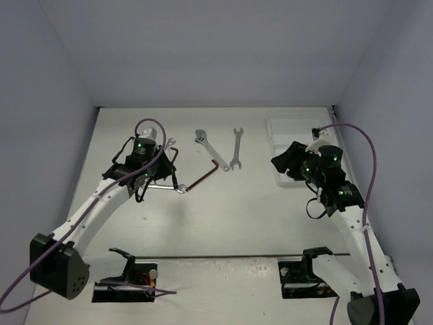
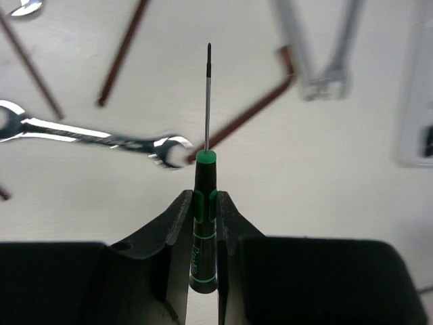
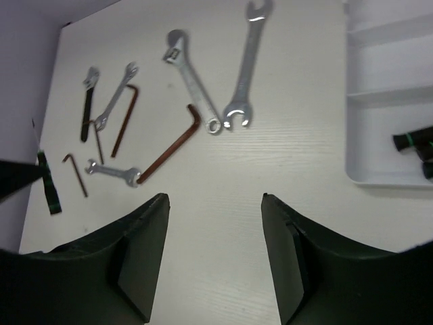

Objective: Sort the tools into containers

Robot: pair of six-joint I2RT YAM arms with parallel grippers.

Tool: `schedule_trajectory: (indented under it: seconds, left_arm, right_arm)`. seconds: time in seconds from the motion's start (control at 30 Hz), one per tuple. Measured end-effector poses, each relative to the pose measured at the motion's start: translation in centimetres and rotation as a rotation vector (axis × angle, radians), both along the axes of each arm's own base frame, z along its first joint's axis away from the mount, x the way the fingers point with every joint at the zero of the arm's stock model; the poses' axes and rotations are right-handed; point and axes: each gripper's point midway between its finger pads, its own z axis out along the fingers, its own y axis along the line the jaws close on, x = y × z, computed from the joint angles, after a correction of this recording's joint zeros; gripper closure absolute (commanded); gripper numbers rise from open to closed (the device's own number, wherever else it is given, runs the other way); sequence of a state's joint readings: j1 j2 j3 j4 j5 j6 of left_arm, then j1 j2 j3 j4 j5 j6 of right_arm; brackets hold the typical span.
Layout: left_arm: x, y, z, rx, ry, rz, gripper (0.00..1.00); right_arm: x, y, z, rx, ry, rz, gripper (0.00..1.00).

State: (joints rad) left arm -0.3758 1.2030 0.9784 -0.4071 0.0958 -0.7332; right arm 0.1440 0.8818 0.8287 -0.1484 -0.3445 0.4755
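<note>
**Tray holds three screwdrivers**

From above, your white tray (image 1: 281,128) sits far right. Left wrist: your left gripper (image 2: 203,203) pinches a screwdriver (image 2: 204,177). Right wrist: right gripper (image 3: 213,200) gapes empty; the tray's nearest compartment holds three black-green handles (image 3: 413,140).

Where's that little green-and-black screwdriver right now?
In the left wrist view, the screwdriver is clamped by its handle in the left gripper, on the table's left side, near a small silver wrench and a brown hex key.
</note>
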Motion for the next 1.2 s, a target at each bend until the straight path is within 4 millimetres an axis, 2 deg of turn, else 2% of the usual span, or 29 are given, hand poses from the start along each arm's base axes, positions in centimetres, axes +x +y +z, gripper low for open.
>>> schedule_trajectory:
  seconds: [0.1, 0.2, 0.37, 0.53, 0.67, 0.77, 0.93, 1.07, 1.13, 1.17, 1.2]
  left_arm:
    - [0.3, -3.0, 5.4, -0.161, -0.140, -0.044, 1.00]
    - [0.2, -6.3, 8.4, -0.291, -0.206, -0.094, 1.00]
    - [-0.8, -11.4, 9.8, -0.415, -0.206, -0.183, 1.00]
    - [-1.9, -14.6, 11.5, -0.465, -0.213, -0.254, 1.00]
    - [-2.3, -15.7, 14.0, -0.507, -0.259, -0.287, 1.00]
    - [-2.3, -15.9, 14.8, -0.522, -0.279, -0.293, 1.00]
    - [-2.7, -16.2, 14.9, -0.526, -0.276, -0.305, 1.00]
    - [-3.0, -16.4, 14.9, -0.526, -0.273, -0.317, 1.00]
    - [-3.0, -16.5, 14.9, -0.526, -0.277, -0.321, 1.00]
    - [-3.0, -16.5, 14.9, -0.525, -0.280, -0.322, 0.96]
    - [-2.9, -16.6, 14.8, -0.523, -0.278, -0.324, 0.79]
  right_arm:
    - [-0.6, 3.1, 2.5, 0.032, -0.071, 0.121, 0.42]
    - [-1.6, 6.5, 4.0, 0.070, -0.110, 0.236, 0.42]
    - [-3.6, 12.6, 4.7, 0.095, -0.121, 0.422, 0.42]
    - [-4.6, 16.4, 5.3, 0.098, -0.134, 0.519, 0.43]
    - [-4.5, 17.5, 5.3, 0.084, -0.146, 0.522, 0.46]
    - [-4.3, 17.7, 5.0, 0.071, -0.149, 0.513, 0.50]
    - [-3.8, 17.7, 4.8, 0.054, -0.158, 0.496, 0.70]
    - [-3.7, 18.0, 4.7, 0.046, -0.168, 0.501, 0.95]
    - [-3.6, 17.9, 4.7, 0.042, -0.165, 0.491, 1.00]
    - [-3.5, 17.9, 4.6, 0.042, -0.164, 0.490, 1.00]
    - [-3.5, 17.9, 4.6, 0.039, -0.164, 0.489, 1.00]
